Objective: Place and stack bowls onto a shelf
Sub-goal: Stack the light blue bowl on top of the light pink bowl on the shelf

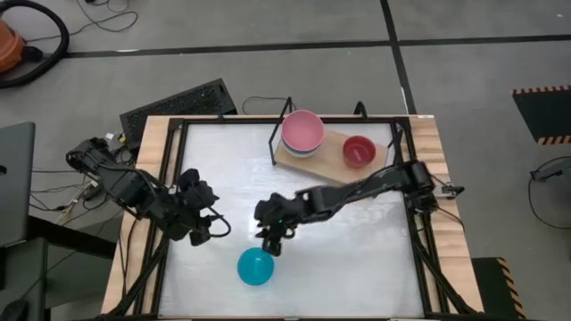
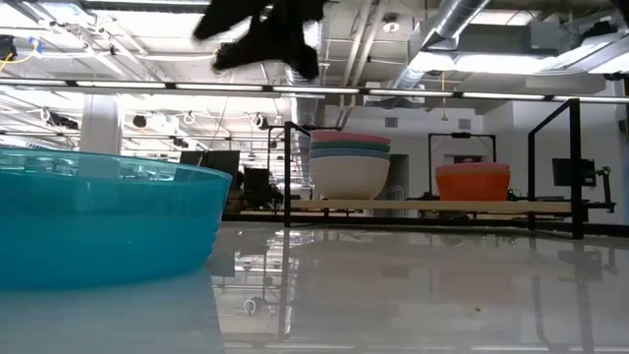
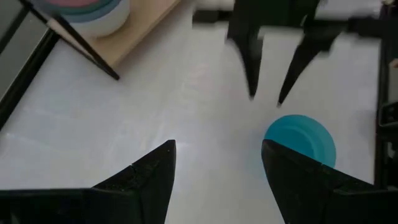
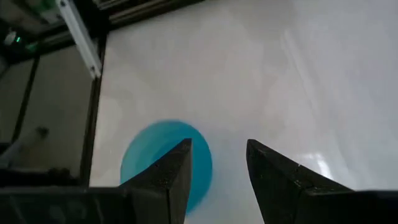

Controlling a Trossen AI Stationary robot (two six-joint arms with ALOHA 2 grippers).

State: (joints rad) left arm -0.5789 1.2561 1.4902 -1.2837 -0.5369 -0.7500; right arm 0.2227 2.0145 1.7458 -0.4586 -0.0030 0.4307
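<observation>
The right tool (image 1: 270,241) hangs released, fingers apart, just above the bright blue bowl (image 1: 255,267) on the white table (image 1: 357,259). The left tool (image 1: 214,225) waits nearby, also released. On the shelf (image 1: 326,162) stand a pink-topped bowl stack (image 1: 302,132) and an orange-red bowl (image 1: 359,150).

Grey concrete floor (image 1: 268,71) around the table, crossed by dark seam lines; black keyboard (image 1: 178,104) on the floor just off the table's far-left corner; orange vacuum (image 1: 9,45) with black hose (image 1: 53,40) well beyond the keyboard, at the far left; yellow-black hazard tape (image 1: 542,90) on the floor right of the table; low view: open ceiling with silver ducting (image 2: 462,20), strip lights (image 2: 393,95), white column (image 2: 101,125).
</observation>
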